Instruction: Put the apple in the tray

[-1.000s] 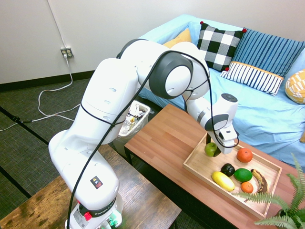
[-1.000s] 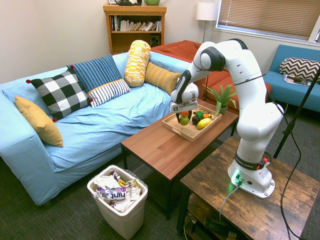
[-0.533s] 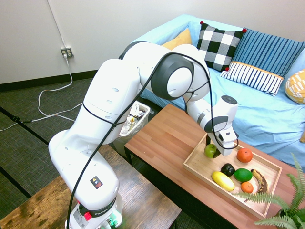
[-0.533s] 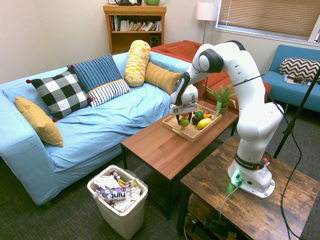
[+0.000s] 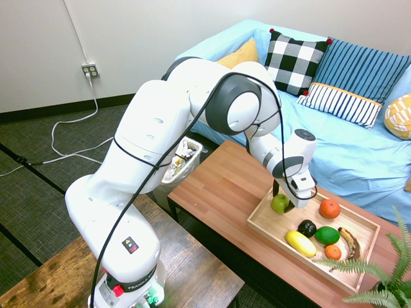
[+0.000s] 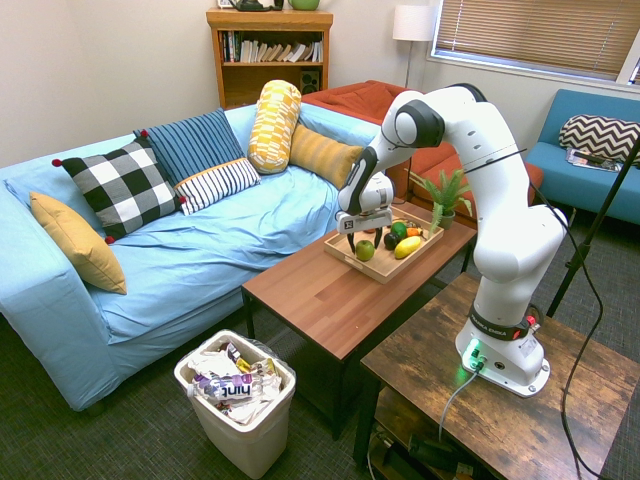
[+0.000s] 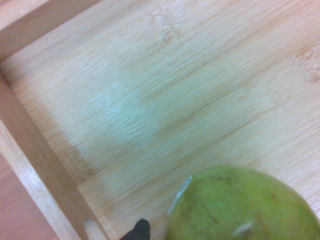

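Claw (image 5: 284, 200) lowered, fingers now parted; apple (image 5: 280, 203) resting in tray (image 5: 270, 224).

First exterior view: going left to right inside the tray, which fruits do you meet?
Apple → yellow fruit → black fruit → green fruit → dark banana. The two orange fruits overlap these in the order, so they are left out.

One wooden tray (image 5: 363, 226), seven fruits in it, five sofa cushions, one trash bin (image 6: 237, 400)
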